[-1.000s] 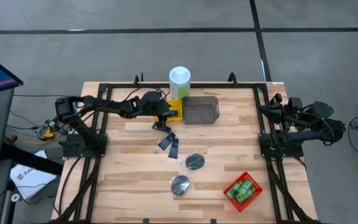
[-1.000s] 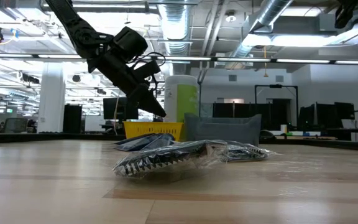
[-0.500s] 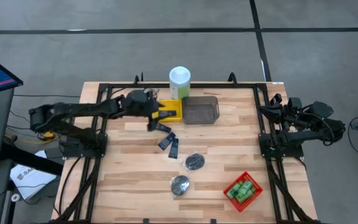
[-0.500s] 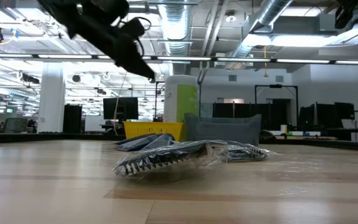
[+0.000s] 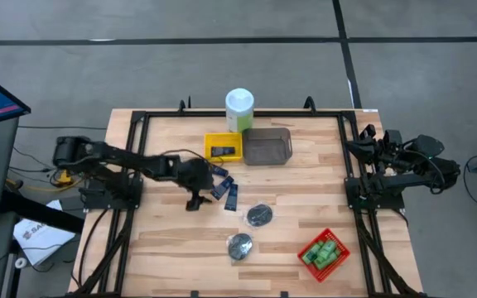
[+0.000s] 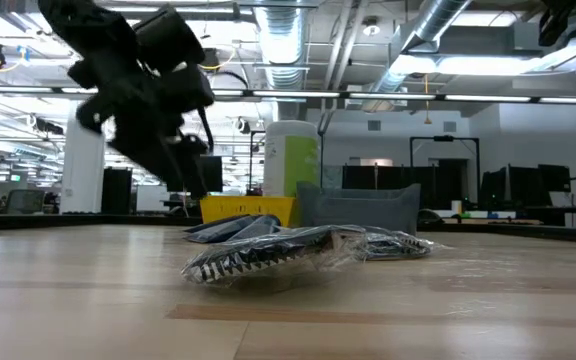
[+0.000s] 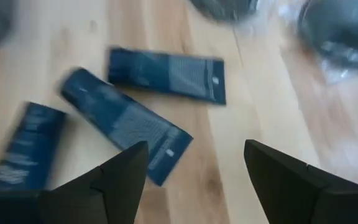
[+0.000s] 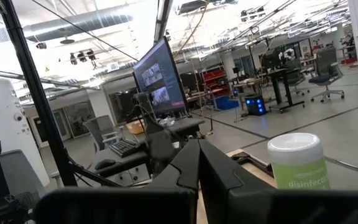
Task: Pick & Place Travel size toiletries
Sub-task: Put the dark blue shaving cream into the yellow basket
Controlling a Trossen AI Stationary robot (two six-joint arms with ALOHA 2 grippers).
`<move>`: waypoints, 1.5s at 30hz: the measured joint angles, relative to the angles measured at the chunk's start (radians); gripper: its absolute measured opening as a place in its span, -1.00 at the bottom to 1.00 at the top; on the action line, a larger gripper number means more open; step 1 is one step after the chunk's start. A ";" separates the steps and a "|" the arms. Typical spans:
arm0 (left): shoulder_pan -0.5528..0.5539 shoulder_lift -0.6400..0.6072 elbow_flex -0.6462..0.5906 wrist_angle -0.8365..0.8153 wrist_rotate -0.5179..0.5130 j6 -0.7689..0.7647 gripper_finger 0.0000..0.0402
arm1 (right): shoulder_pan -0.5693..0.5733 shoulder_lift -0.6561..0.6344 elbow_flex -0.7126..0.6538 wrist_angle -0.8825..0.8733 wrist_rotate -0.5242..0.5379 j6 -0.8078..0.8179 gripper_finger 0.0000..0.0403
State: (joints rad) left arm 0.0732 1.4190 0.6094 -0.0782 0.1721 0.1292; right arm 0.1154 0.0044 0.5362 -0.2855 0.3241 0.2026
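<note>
My left gripper (image 5: 195,199) (image 7: 194,147) hangs open just above the table, on the left of three dark blue flat tubes (image 5: 224,187) that lie flat on the wood. In the left wrist view the tubes (image 7: 126,124) fan out ahead of the fingers, which touch none of them. A further blue tube (image 5: 220,151) lies in the yellow tray (image 5: 212,141). Two dark grey discs (image 5: 259,215) (image 5: 240,245) in clear wrap rest on the table. Green bottles (image 5: 323,252) sit in the red tray (image 5: 305,250). My right gripper (image 5: 363,147) waits shut at the table's right edge.
A grey tray (image 5: 267,146) stands right of the yellow one, with the tall pale green white-lidded canister (image 5: 239,109) behind them at the far edge. A black frame borders the table. Bare wood lies along the near left part of the table.
My left gripper has drawn back from over the yellow tray, swung toward the table's near left and come down beside the three blue tubes. One blue tube shows lying in the yellow tray. The tubes and discs on the table have stayed in place.
</note>
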 joint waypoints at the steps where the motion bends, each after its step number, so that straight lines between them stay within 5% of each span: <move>1: -0.014 0.026 0.000 0.011 -0.035 -0.014 0.30 | 0.000 0.000 0.000 0.000 0.000 0.000 -1.00; 11: -0.016 0.141 0.009 0.164 -0.189 -0.429 0.30 | 0.000 0.000 0.000 0.001 0.000 0.007 -1.00; 35: -0.083 0.316 0.104 0.176 -0.437 -0.538 0.44 | 0.000 0.000 0.000 0.000 -0.001 0.007 -1.00; 45: -0.106 0.329 0.105 0.167 -0.464 -0.578 0.13 | 0.000 0.000 0.000 0.000 -0.001 0.001 -1.00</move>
State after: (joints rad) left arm -0.0330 1.7477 0.7146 0.0892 -0.2914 -0.4492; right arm 0.1151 0.0044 0.5362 -0.2852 0.3233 0.2039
